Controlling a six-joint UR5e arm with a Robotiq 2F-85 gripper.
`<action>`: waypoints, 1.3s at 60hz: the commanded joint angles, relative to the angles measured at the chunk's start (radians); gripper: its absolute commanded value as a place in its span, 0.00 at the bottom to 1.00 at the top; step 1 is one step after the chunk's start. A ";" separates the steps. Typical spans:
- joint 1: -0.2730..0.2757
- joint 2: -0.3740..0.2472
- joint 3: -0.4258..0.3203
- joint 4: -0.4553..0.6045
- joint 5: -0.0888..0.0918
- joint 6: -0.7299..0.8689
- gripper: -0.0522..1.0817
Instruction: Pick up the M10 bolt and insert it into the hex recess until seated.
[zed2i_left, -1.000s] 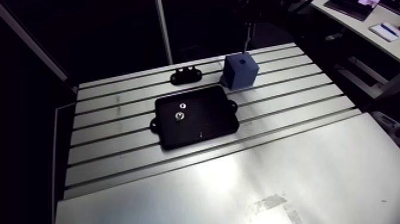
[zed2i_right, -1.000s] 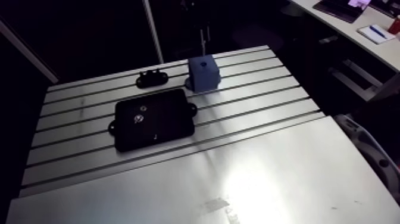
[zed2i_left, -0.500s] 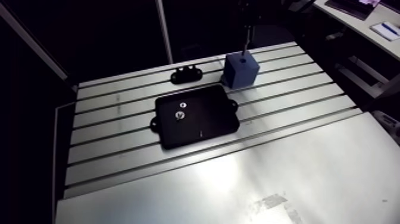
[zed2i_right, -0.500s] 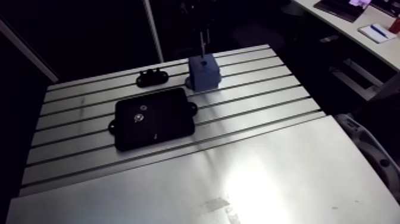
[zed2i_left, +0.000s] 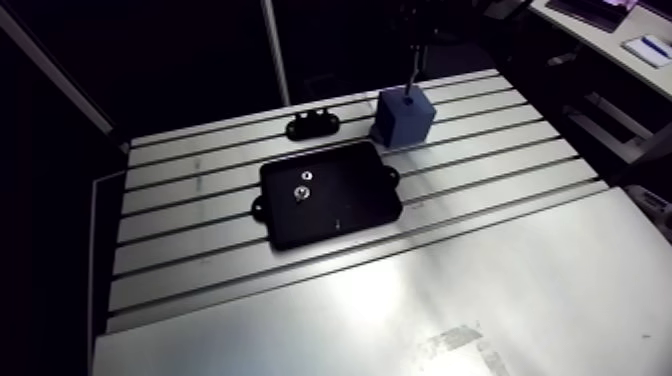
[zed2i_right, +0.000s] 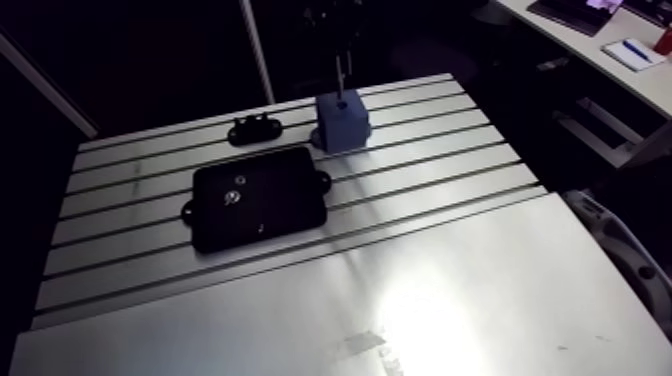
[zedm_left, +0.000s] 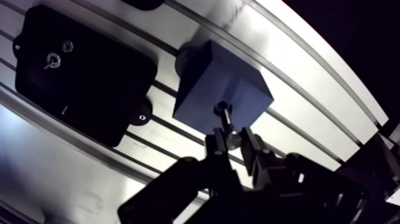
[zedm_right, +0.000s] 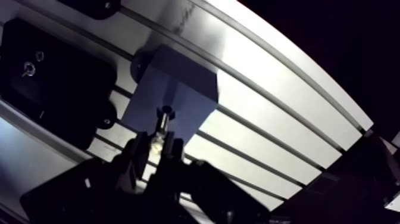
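item: slim steel m10 bolt (zedm_left: 225, 121), clamped in my black two-finger gripper (zedm_left: 233, 142), tip now in the dark hex recess (zedm_left: 221, 107) of the blue block (zedm_left: 205, 80) (earlier it hung above). insertion begun, i judge; not seated.

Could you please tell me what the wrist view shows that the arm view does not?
Only the wrist view shows the gripper, its fingers shut on the M10 bolt, whose tip is at the hex recess. Only the arm view shows nearly all of the table with its wide smooth front. Both show the blue block, the black plate beside it and the bolt over the block.
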 joint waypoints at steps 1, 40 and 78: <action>-0.002 0.001 0.009 -0.010 0.000 0.000 0.80; -0.002 0.011 0.013 -0.019 0.000 0.000 0.80; -0.002 0.012 0.020 -0.020 0.000 0.000 0.80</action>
